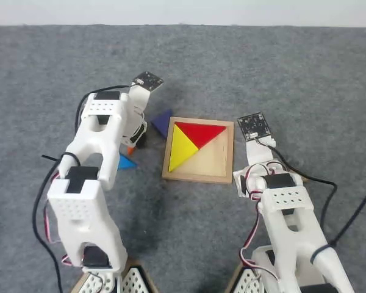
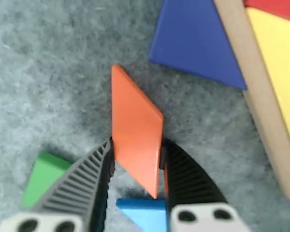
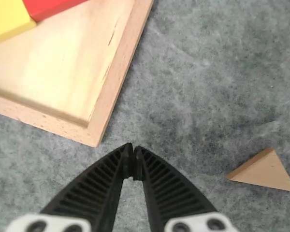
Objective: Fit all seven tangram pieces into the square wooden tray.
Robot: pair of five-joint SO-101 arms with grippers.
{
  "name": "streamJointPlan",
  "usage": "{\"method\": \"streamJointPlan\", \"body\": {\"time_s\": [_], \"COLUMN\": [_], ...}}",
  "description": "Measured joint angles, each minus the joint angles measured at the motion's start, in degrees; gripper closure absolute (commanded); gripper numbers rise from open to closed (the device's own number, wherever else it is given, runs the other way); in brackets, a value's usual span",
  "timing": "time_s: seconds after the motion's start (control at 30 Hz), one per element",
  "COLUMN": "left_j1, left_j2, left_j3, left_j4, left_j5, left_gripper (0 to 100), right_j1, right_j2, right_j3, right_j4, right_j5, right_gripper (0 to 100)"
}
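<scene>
Grey carpeted bench (image 1: 293, 73) carrying the square wooden tray (image 1: 219, 163), which holds 1 red triangle (image 1: 199, 132) and 1 yellow triangle (image 1: 181, 152). The left gripper (image 2: 135, 154) pinches the orange parallelogram (image 2: 135, 128) near the tray. The right gripper (image 3: 133, 162), pressed together, is beside a tray corner.

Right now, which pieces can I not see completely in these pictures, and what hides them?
High view: the orange piece is mostly under the left arm.
Left wrist view: the green piece is partly behind the left tool; the light blue piece is cut off by the picture edge.
</scene>
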State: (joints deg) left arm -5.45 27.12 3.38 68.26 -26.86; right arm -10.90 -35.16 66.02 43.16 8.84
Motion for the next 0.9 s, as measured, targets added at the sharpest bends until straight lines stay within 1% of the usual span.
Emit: {"method": "streamJointPlan", "body": {"time_s": [0.07, 0.1, 0.2, 0.27, 0.4, 0.67, 0.77, 0.9], "left_j1": [-0.1, -0.3, 0.4, 0.6, 0.4, 1.2, 2.4, 4.8], "left_j2": [-0.1, -0.7, -4.4, -6.6, -8.3, -8.3, -8.4, -8.4], "left_j3": [-0.5, -0.5, -0.5, -0.5, -0.5, -0.5, 1.7, 8.3], "left_j4": [1.7, 2.8, 6.2, 7.9, 9.2, 8.9, 6.2, 0.4], "left_j5": [-0.2, -0.7, -1.0, 0.0, 1.1, 1.1, 1.6, 1.6], "left_gripper": [98, 97, 85, 81, 82, 83, 83, 83], "right_j1": [0.0, 0.0, 0.0, 0.0, 0.0, 0.0, 0.0, 0.0], "right_j2": [0.0, 0.0, 0.0, 0.0, 0.0, 0.0, 0.0, 0.0], "right_j3": [0.0, 0.0, 0.0, 0.0, 0.0, 0.0, 0.0, 0.0], "right_j4": [0.0, 0.0, 0.0, 0.0, 0.0, 0.0, 0.0, 0.0], "right_j5": [0.0, 0.0, 0.0, 0.0, 0.0, 0.0, 0.0, 0.0], "right_gripper": [99.1, 99.1, 99.1, 99.1, 99.1, 99.1, 99.1, 99.1]}}
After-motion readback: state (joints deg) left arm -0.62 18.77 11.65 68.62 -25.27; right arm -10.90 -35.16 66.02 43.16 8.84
